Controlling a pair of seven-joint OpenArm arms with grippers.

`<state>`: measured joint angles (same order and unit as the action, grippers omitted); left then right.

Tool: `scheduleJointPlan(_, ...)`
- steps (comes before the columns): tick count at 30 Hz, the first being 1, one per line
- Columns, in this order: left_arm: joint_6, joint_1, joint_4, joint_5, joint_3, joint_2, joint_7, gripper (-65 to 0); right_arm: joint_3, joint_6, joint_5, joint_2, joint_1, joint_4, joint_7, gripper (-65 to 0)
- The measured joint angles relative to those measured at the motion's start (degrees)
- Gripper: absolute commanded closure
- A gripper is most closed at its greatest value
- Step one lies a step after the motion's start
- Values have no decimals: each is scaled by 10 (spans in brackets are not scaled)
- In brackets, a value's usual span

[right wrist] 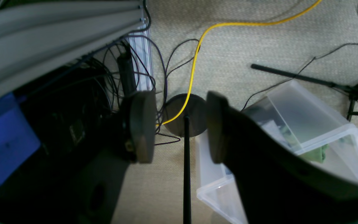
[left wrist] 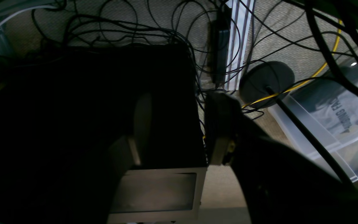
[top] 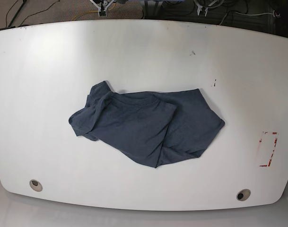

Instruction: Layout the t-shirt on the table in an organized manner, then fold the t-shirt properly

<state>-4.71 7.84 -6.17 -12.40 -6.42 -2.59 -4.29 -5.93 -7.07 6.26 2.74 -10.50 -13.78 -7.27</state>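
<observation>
While both arms hang off the counter's edge, gripper tips just showing at the top of the base view, the t-shirt (top: 146,126) lies crumpled near the middle of the counter (top: 49,71), bunched into an uneven heap with one layer folded over another and a sleeve poking out toward the far left. No lettering shows on the upward side. Two grey grommet holes (top: 36,185) sit near the front edge, well apart from the cloth, and a red-taped mark (top: 268,149) lies toward the right edge. Right wrist view: right gripper (right wrist: 180,127) points down at beige carpeted floor (right wrist: 244,40); its jaws stand apart with a clear gap, nothing between them. Through the gap show a round black stand base (right wrist: 186,115) and a yellow cable (right wrist: 197,53); a clear plastic bin (right wrist: 306,124) sits just beside. Left wrist view is dim: left gripper (left wrist: 179,130) also faces the floor, jaws parted and holding nothing, over a dark box-like unit (left wrist: 104,102) and a tangle of black cables (left wrist: 129,28). The same kind of clear bin shows at the right of that view, with pale printed cloth (left wrist: 343,115) inside.
</observation>
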Motion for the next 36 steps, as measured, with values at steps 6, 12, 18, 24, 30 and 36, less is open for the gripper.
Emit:
scheduleJointPlan(6,0,21,-50,0,0,0,0,-260,0,-2,0,-2,-4,-22,-2,-247)
scheduleJointPlan(12,0,58,-124,0,0,0,0,-260,-1,-1,-1,-2,-46,-95,-3,-247)
scheduleJointPlan(18,0,88,-166,0,0,0,0,-260,-1,2,-1,-9,-95,-157,0,-247)
scheduleJointPlan(24,0,124,-225,0,0,0,0,-260,-1,-4,-1,-15,-133,-211,2,-247)
scheduleJointPlan(30,0,170,-308,0,0,0,3,-260,-1,-1,-2,-13,-174,-275,0,-247)
scheduleJointPlan(36,-2,240,-402,2,0,0,2,-260,-2,0,-2,-13,-223,-335,3,-247)
